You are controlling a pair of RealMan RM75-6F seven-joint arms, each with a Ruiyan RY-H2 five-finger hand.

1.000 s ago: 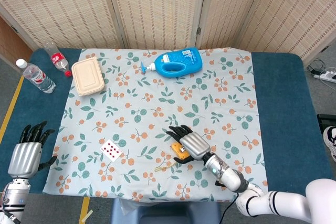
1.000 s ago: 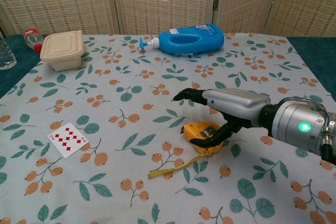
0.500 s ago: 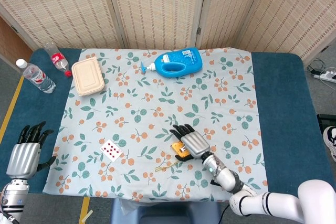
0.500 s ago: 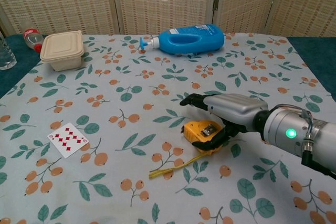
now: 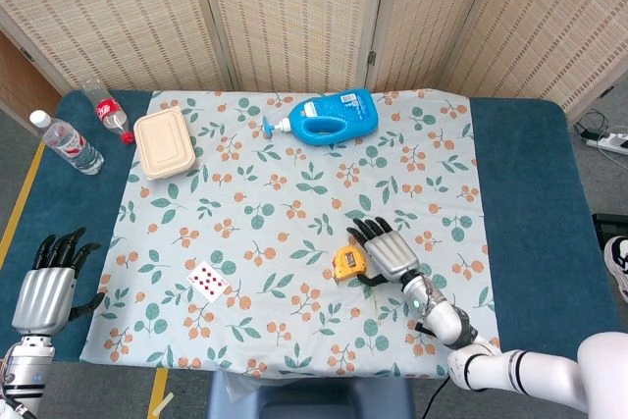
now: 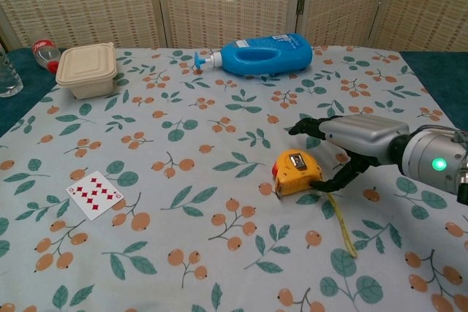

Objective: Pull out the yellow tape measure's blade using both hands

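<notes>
The yellow tape measure (image 6: pixel 296 173) (image 5: pixel 346 262) lies on the floral cloth right of centre, its yellow wrist strap (image 6: pixel 341 223) trailing toward the front edge. My right hand (image 6: pixel 352 142) (image 5: pixel 389 251) hovers just to its right, fingers spread above its far side. The thumb curls low and touches the case's right edge without gripping it. My left hand (image 5: pixel 49 287) is off the cloth at the front left corner, fingers apart and pointing forward, holding nothing. No blade is seen out of the case.
A blue detergent bottle (image 6: pixel 259 54) lies at the back centre. A beige lunch box (image 6: pixel 88 69) sits at the back left, and a playing card (image 6: pixel 93 193) at the front left. One plastic bottle lies and another stands on the blue table edge.
The tape measure has slid to the right and turned, with its strap swinging round to the right. My right hand moved right with it. The left hand stayed still.
</notes>
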